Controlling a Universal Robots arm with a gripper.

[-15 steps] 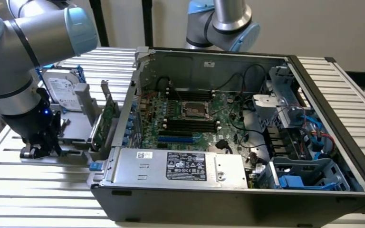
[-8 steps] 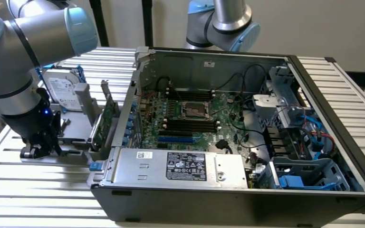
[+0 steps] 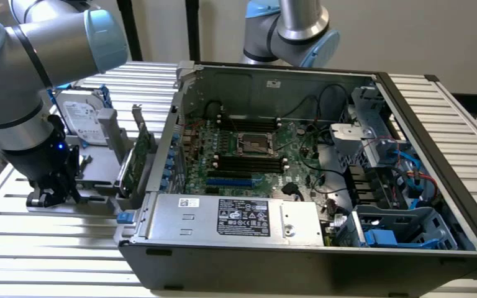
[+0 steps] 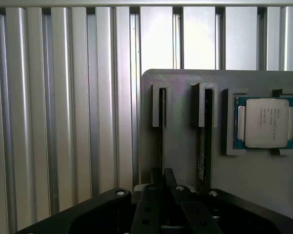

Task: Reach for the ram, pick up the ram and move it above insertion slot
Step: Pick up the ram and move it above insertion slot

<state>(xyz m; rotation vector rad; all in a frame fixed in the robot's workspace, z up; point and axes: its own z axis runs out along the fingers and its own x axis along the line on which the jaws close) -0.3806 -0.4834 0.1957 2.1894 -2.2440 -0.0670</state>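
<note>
Nearest, black gripper [image 4: 163,176], pinched tight on the ram [image 4: 161,141]. Held edge-on in one narrow holder of the gray fixture [image 4: 263,195], outside the computer and well apart from the motherboard.

Largest in the exterior view: open computer case [image 3: 305,264] on the slatted metal table [image 3: 48,248]. Next, gray-and-blue arm [image 3: 23,93] at the exterior view's left, reaching down to the fixture beside the case's wall; second arm [image 3: 297,31] behind the case. Inside, along the near wall, silver power supply [image 3: 230,217]; past it, green motherboard [image 3: 292,171] with the insertion slot [image 3: 243,162], one of several long black sockets alike, just beside a shorter blue slot [image 3: 226,182]. On the fixture, upright silver hard drive [image 3: 85,124] and a green card with metal bracket [image 3: 141,152]. Smaller still, in the wrist view: square processor [image 4: 266,122] in its recess, then a second memory stick [image 4: 203,146] in the neighbouring holder, between the ram and the processor.
</note>
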